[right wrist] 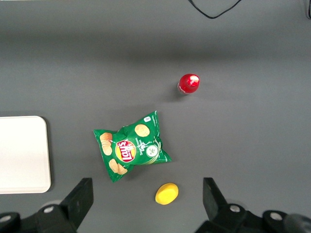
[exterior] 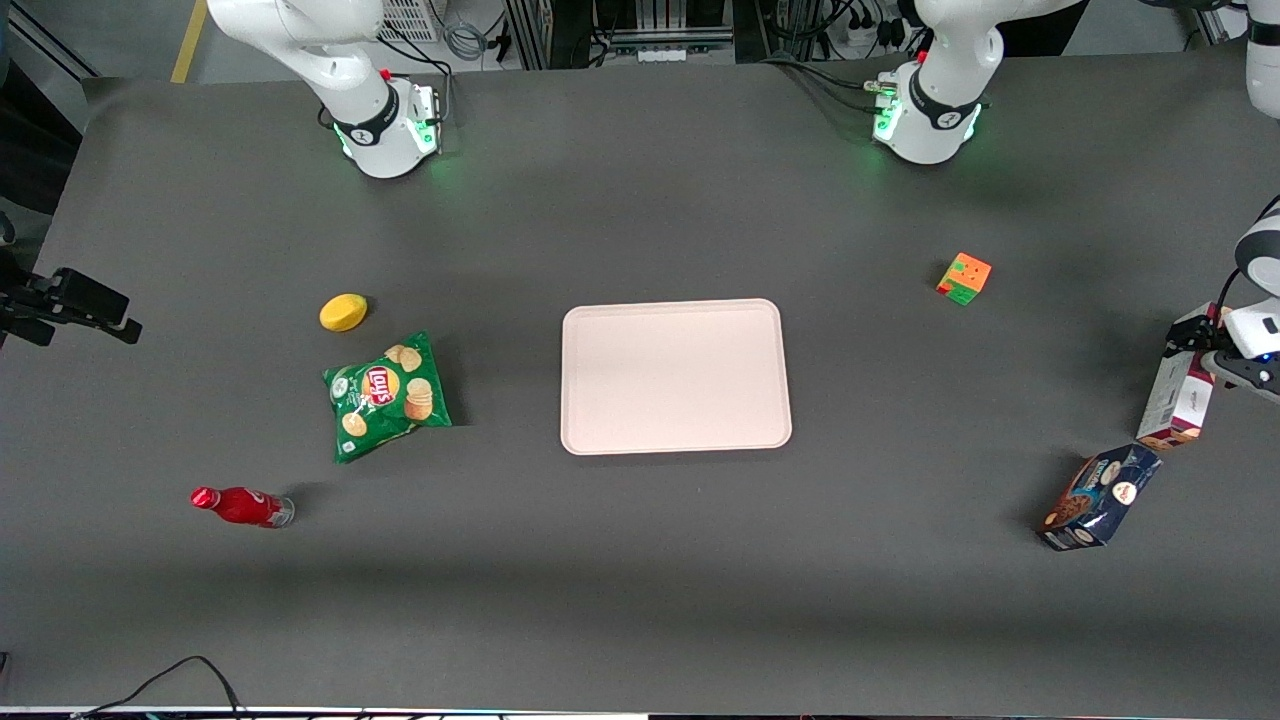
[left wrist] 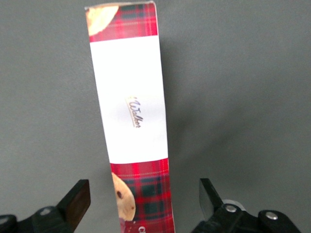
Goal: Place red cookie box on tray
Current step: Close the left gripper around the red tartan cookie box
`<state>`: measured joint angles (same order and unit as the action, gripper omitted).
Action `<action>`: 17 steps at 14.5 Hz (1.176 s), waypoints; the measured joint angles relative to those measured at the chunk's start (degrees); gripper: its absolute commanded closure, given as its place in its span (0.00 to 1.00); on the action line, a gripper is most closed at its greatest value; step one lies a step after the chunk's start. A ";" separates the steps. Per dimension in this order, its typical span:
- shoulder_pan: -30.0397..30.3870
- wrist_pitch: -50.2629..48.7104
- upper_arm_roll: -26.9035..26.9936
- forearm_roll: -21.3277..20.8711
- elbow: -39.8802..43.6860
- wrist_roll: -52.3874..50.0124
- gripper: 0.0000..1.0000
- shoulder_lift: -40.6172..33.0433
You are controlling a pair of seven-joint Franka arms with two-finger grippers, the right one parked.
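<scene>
The red cookie box (exterior: 1178, 392) rests on the table at the working arm's end, tartan ends and white label panel showing in the left wrist view (left wrist: 130, 97). My left gripper (exterior: 1207, 350) is over the box's end farther from the front camera, and it is open. Its two dark fingers (left wrist: 77, 201) straddle the box's tartan end with a gap on each side, touching nothing. The pale pink tray (exterior: 675, 375) lies flat at the table's middle with nothing on it, well away from the box. Its edge also shows in the right wrist view (right wrist: 24, 155).
A dark blue cookie box (exterior: 1100, 497) lies close to the red box, nearer the front camera. A coloured cube (exterior: 964, 278) sits between the tray and the working arm's base. Toward the parked arm's end lie a green chips bag (exterior: 387, 395), a yellow lemon (exterior: 343, 312) and a red bottle (exterior: 243, 506).
</scene>
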<state>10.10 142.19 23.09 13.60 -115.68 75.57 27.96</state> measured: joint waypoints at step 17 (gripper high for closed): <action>-0.13 -1.19 -0.16 3.32 3.39 2.22 0.91 0.85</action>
<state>9.98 141.00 22.94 16.92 -112.30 77.78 28.81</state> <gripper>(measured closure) 0.740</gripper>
